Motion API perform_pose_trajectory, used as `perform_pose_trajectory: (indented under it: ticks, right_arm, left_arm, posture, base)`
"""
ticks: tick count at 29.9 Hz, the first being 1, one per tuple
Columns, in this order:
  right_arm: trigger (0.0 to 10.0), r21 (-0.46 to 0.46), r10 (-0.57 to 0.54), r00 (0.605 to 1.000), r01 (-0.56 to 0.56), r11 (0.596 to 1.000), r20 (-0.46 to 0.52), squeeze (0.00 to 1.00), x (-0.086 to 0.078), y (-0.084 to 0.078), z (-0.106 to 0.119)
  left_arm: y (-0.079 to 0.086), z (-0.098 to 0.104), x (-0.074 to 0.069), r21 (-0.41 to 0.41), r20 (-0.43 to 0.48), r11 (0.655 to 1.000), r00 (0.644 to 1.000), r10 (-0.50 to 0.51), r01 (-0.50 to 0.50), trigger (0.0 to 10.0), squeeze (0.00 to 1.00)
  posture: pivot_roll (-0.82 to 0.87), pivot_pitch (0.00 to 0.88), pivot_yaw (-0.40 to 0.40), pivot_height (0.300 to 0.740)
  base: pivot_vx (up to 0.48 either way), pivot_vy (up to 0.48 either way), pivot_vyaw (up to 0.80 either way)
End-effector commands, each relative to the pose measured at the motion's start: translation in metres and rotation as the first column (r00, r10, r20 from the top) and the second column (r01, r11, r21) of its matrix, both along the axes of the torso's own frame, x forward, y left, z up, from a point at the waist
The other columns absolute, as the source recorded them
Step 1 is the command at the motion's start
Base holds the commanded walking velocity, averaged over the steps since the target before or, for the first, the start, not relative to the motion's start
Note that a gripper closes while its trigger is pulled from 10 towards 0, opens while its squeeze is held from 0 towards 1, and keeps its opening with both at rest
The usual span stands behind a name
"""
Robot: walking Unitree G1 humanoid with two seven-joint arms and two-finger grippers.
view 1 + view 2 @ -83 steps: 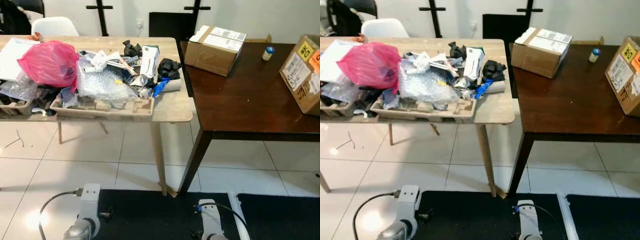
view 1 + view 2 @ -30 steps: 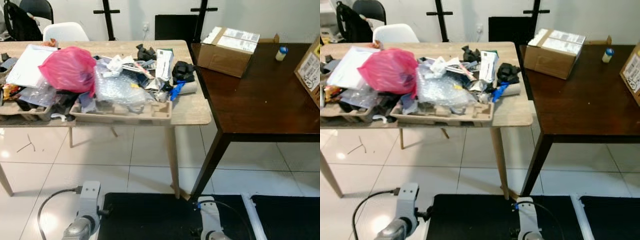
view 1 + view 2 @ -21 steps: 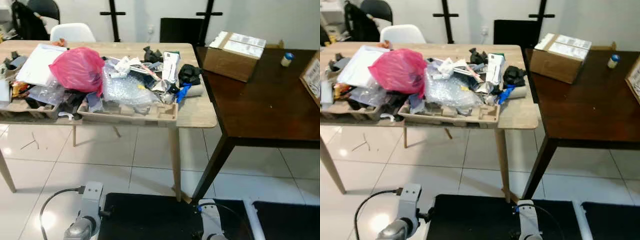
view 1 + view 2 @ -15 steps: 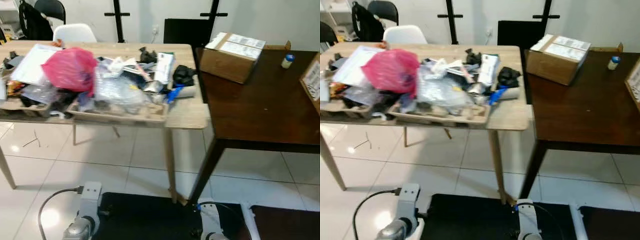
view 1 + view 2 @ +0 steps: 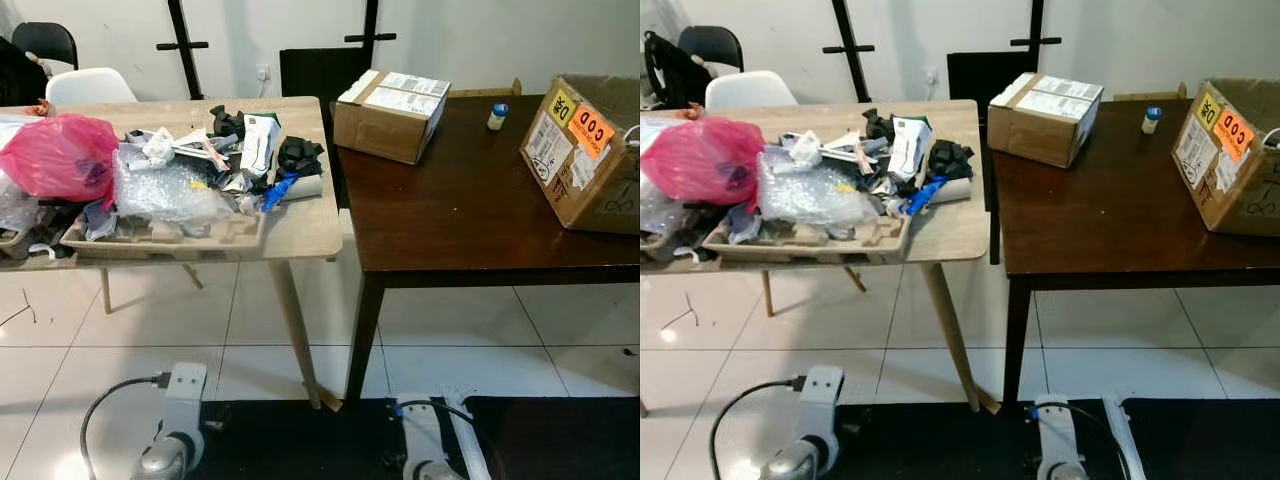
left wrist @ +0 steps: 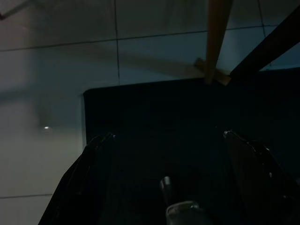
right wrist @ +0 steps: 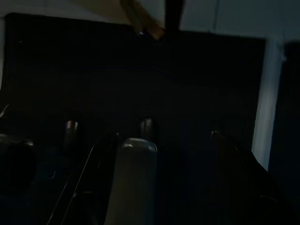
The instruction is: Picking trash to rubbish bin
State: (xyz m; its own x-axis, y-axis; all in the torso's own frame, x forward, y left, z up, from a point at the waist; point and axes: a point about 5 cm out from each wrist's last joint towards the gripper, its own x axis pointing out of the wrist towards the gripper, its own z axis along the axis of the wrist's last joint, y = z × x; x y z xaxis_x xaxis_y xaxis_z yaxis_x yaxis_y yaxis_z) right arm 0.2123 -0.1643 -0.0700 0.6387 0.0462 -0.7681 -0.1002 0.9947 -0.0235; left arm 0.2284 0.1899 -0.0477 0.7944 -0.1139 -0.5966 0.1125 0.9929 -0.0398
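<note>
On the light wooden surface (image 5: 310,225) at the left, the trash pile (image 5: 190,175) lies untouched and no bin is seen, so the task seems hardly begun; the left tool (image 6: 166,136) and right tool (image 7: 164,136) hang spread and empty over the dark floor mat (image 5: 300,440)

trash (image 5: 190,175) heaped on light table (image 5: 310,225).

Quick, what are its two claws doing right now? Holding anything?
Left gripper: open, holding nothing, hanging low over the black mat.
Right gripper: open, holding nothing, also hanging idle over the mat.
</note>
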Motion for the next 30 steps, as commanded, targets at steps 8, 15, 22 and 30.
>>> perform_pose_trajectory:
  ticks: [8, 15, 22, 30]
  right_arm:
    - [10.0, 0.151, 0.257, 0.965, -0.263, 0.953, 0.061, 0.0, 0.008, 0.011, 0.01]
    - [10.0, 0.366, 0.614, 0.724, -0.69, 0.625, 0.315, 0.0, 0.023, 0.015, 0.075]
    - [10.0, 0.387, 0.49, 0.618, -0.778, 0.495, 0.615, 0.0, 0.06, 0.019, 0.162]
    - [10.0, 0.317, 0.319, 0.552, -0.766, 0.559, 0.77, 0.0, 0.086, 0.027, 0.217]
  left_arm:
    - [0.002, 0.018, -0.001, -0.104, 0.116, 0.973, 0.974, -0.193, 0.205, 10.0, 0.0]
    - [0.004, 0.074, -0.015, -0.297, 0.202, 0.769, 0.824, -0.53, 0.567, 10.0, 0.0]
    - [0.01, 0.131, 0.015, -0.153, 0.32, 0.751, 0.751, -0.577, 0.642, 10.0, 0.0]
    - [-0.002, 0.201, 0.044, -0.159, 0.531, 0.767, 0.709, -0.464, 0.621, 10.0, 0.0]
  posture:
    - [0.01, 0.096, 0.048, 0.74]
    - [0.02, 0.096, 0.041, 0.74]
    - [0.02, 0.099, 0.029, 0.74]
    - [0.01, 0.097, 0.036, 0.74]
  base:
    - [0.0, 0.0, 0.0]
    - [0.0, 0.0, 0.0]
    - [0.0, 0.0, 0.0]
    - [0.0, 0.0, 0.0]
